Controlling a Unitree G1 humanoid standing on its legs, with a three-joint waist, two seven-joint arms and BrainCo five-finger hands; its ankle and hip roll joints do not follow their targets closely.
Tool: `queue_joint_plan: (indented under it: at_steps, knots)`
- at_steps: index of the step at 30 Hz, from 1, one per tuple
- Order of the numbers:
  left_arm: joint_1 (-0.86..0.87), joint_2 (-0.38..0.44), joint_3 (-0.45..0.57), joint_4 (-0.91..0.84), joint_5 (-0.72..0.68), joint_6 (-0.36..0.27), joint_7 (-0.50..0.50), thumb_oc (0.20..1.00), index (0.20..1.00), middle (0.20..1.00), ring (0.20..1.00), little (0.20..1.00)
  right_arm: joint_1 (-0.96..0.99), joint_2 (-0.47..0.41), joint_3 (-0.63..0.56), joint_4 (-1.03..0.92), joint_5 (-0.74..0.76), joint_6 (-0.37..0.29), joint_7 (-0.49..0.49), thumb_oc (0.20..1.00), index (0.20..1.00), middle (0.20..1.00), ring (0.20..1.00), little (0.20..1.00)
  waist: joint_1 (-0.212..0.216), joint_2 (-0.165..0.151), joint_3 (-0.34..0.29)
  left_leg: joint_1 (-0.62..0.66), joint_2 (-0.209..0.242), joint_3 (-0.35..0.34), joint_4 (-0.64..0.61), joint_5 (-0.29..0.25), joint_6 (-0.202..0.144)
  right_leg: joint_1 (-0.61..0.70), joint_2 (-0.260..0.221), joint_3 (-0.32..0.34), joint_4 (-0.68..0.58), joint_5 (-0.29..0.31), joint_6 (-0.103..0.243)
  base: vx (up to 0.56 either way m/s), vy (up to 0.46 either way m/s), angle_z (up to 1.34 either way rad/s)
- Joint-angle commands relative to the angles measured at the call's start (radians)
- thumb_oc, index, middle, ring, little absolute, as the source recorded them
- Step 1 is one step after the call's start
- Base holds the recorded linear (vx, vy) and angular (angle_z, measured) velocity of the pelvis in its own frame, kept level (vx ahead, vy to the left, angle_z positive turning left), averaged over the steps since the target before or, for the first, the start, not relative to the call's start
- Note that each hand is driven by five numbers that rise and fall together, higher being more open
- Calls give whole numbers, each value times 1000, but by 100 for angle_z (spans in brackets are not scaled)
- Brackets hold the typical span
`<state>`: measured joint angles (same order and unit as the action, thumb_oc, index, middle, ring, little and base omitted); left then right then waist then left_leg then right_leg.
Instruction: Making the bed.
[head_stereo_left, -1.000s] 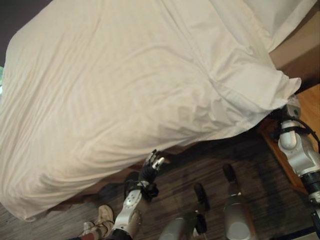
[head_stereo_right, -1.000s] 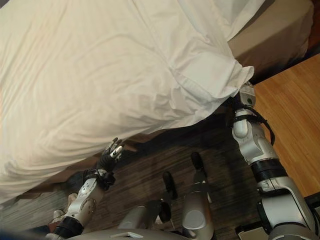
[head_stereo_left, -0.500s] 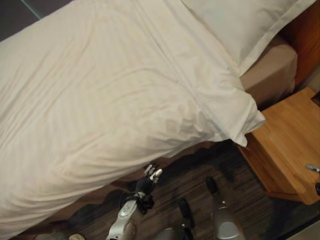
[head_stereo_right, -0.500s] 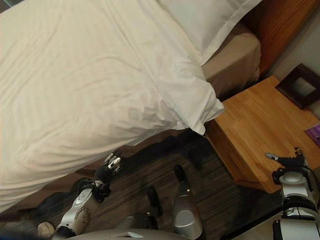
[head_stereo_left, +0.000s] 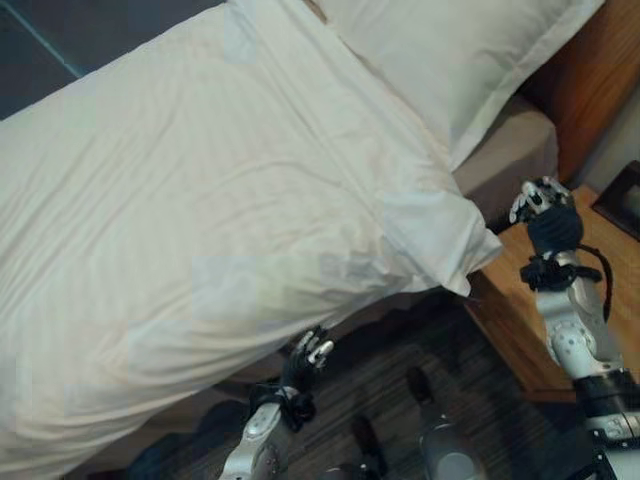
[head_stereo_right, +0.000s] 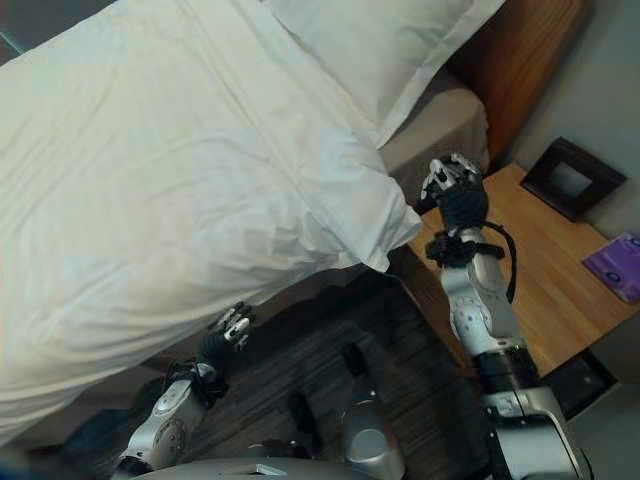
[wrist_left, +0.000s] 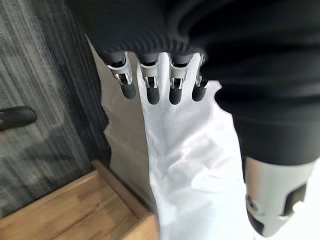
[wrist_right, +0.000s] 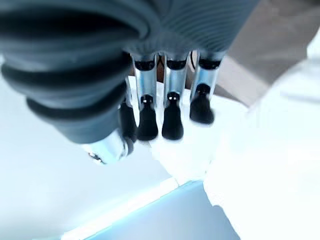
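Note:
A white duvet (head_stereo_left: 220, 200) lies spread over the bed, and its near corner (head_stereo_left: 465, 265) droops over the bed's side. A white pillow (head_stereo_left: 470, 50) rests at the head end. My right hand (head_stereo_right: 455, 195) is raised just beside that corner, above the nightstand. It is nearly closed and holds nothing, and its fingers (wrist_right: 172, 115) point toward white cloth. My left hand (head_stereo_left: 305, 360) hangs low by the bed's side, under the duvet's hanging edge. It is open, and its straight fingers (wrist_left: 152, 90) point at the cloth (wrist_left: 190, 165) without touching it.
A wooden nightstand (head_stereo_right: 560, 270) stands to the right of the bed and carries a dark picture frame (head_stereo_right: 570, 180) and a purple item (head_stereo_right: 615, 265). The wooden headboard (head_stereo_right: 520, 60) rises behind the pillow. A strip of tan mattress (head_stereo_right: 440, 125) shows beneath it. Dark striped carpet (head_stereo_left: 400, 350) covers the floor.
The camera has swung toward the head of the bed. My right hand let go of the duvet corner, dropped away, then rose beside it. The left hand has hardly moved.

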<state>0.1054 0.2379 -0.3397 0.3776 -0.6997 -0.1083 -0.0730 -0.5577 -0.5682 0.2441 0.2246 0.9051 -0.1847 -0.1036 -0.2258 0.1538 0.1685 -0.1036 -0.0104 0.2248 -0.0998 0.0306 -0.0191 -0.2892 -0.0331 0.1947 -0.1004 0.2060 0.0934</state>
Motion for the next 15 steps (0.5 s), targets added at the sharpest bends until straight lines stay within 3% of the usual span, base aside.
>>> queue_joint_plan:
  at_steps: [1, 4, 9, 15]
  knots:
    - [-63, 26, -5, 4, 32, -29, 3, 1000, 1000, 1000, 1000, 1000, -151, 26, -5, 60, 23, -10, 23, 200, 200, 200, 200, 200, 45, -7, -16, 23, -3, -11, 13, -2, -34, 36, -51, 25, 20, -47, 67, 0, 0, 0]
    - [-75, 27, -12, 12, 32, -29, 5, 1000, 1000, 1000, 1000, 1000, -231, 78, 38, 124, 24, 5, 14, 200, 200, 200, 200, 200, 60, -2, -15, 19, -3, -15, 13, 1, -35, 34, -53, 22, 21, -48, 65, 1, -17, 7]
    - [-131, 37, -27, 38, 17, -39, 23, 1000, 1000, 1000, 1000, 1000, -510, 214, 80, 420, 21, 31, -39, 200, 200, 200, 200, 200, 102, 20, -10, 1, -6, -29, 13, 10, -39, 23, -58, 9, 24, -50, 58, -3, -27, 6]
    - [-165, 37, -42, 60, 18, -41, 31, 1000, 1000, 1000, 1000, 1000, -612, 296, 63, 570, 7, 42, -65, 200, 200, 200, 200, 200, 128, 41, -5, -16, -6, -49, 13, 21, -45, 20, -59, -10, 24, -54, 52, 5, -38, 7]
